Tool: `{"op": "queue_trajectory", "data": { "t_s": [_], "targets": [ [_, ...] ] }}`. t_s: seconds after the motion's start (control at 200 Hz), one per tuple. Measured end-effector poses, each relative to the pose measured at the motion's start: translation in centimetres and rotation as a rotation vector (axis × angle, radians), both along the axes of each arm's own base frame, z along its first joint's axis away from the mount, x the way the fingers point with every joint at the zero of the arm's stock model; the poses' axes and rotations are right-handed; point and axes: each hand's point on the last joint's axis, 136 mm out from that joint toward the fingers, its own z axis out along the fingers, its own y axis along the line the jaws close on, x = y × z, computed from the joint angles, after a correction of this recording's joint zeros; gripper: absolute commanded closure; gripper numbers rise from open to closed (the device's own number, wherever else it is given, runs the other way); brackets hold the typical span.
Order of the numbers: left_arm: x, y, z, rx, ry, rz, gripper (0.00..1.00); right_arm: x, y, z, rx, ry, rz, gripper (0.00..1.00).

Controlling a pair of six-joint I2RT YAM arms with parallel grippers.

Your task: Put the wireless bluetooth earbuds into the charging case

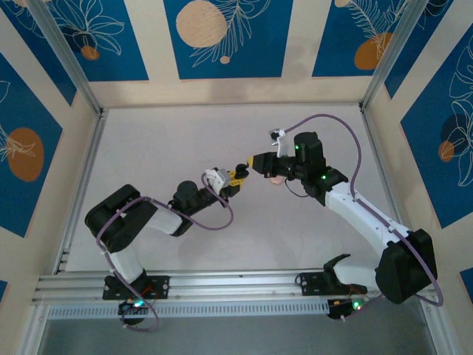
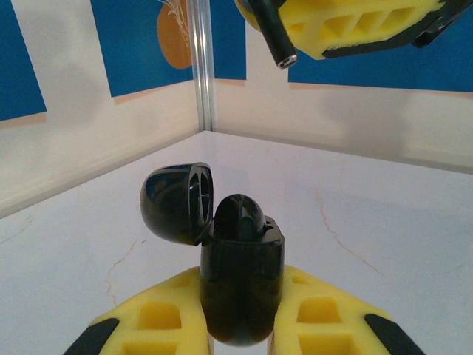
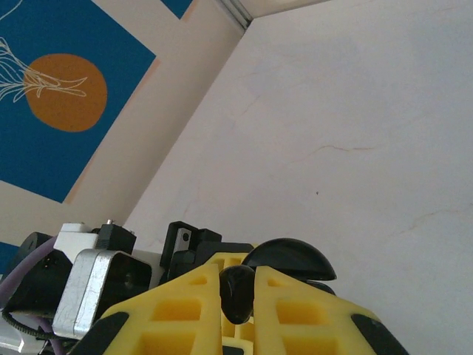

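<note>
My left end effector (image 2: 242, 314) clenches the open charging case (image 2: 240, 259). Just above the case, my right end effector (image 3: 238, 277) pinches one earbud (image 2: 272, 33). I judge it light, stiff and slippery, best gripped by its bud.

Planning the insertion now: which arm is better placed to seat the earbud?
Right. The right gripper is shut on an earbud near the open charging case; the left gripper clamps that case, lid back, and should probably just steady it.
</note>
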Motion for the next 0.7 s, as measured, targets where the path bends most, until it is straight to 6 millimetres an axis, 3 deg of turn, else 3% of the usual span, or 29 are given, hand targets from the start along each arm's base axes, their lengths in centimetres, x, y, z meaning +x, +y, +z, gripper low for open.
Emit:
{"op": "queue_trajectory", "data": {
  "t_s": [0.7],
  "targets": [
    [-0.2, 0.2, 1.9, -0.040, -0.018, -0.002, 0.90, 0.4, 0.4, -2.1, 0.037, 0.039, -0.007, 0.87]
  ]
}}
